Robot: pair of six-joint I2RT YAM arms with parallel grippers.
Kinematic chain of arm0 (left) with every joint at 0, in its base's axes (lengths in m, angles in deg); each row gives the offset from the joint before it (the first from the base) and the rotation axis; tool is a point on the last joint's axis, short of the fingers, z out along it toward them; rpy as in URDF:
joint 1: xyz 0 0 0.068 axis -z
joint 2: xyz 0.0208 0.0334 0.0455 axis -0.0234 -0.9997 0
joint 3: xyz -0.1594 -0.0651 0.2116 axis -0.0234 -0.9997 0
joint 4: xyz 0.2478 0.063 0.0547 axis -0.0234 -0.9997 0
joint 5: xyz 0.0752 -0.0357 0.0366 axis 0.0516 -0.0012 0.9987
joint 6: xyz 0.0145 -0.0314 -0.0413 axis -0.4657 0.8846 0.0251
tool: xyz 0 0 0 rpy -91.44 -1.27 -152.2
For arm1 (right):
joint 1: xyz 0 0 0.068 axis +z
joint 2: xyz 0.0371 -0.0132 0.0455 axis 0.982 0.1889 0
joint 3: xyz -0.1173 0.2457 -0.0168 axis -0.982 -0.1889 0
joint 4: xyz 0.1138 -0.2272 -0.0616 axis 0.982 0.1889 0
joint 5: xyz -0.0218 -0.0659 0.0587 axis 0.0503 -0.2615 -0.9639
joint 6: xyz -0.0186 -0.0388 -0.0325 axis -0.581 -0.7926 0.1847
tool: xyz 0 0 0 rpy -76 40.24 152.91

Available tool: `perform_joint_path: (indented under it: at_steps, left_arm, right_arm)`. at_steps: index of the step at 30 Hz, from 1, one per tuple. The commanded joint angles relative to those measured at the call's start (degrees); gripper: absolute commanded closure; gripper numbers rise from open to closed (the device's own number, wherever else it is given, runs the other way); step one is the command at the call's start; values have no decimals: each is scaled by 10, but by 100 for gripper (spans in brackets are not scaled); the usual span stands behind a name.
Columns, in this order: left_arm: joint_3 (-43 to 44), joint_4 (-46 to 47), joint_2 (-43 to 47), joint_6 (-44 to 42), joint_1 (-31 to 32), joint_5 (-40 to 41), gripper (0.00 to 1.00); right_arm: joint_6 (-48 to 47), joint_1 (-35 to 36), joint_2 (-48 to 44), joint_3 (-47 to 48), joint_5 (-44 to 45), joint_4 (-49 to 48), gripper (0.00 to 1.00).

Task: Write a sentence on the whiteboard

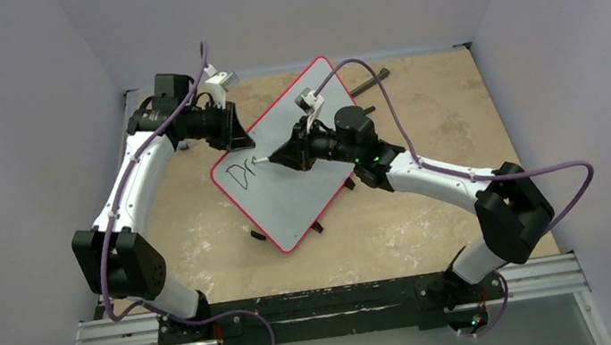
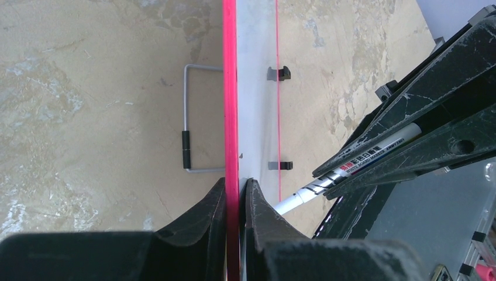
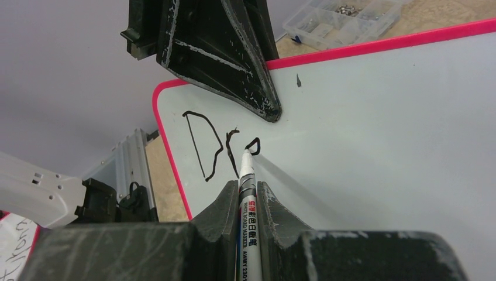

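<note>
My right end effector (image 3: 245, 186) is gripping a marker (image 3: 249, 222), its fingers closed tight on the barrel and the tip touching the whiteboard (image 3: 380, 152). At the tip, the sentence (image 3: 217, 149) is reading "Dr" plus a partial loop, near the whiteboard's corner. Beyond it, my left end effector (image 2: 236, 190) is pinching the whiteboard's red rim. The whiteboard is sitting mid-bench (image 1: 436, 226), between both arms.

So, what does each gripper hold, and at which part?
The left gripper clamps the whiteboard by its red rim; the right gripper holds the marker by its barrel.
</note>
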Motion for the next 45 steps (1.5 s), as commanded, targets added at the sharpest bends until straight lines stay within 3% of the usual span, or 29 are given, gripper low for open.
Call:
perform_joint_path:
  at_steps: [1, 21, 33, 45]
  left_arm:
    - [4, 32, 28, -45, 8, -8, 100]
    - [3, 32, 31, -45, 9, -9, 100]
    - [2, 31, 32, -47, 10, -11, 100]
    - [1, 32, 34, -47, 11, -14, 100]
  right_arm:
    - [-11, 1, 5, -3, 3, 20, 100]
    - [-25, -1, -31, -23, 71, 52, 100]
    - [-27, -2, -66, 0, 69, 69, 100]
    - [-8, -8, -91, -25, 59, 13, 100]
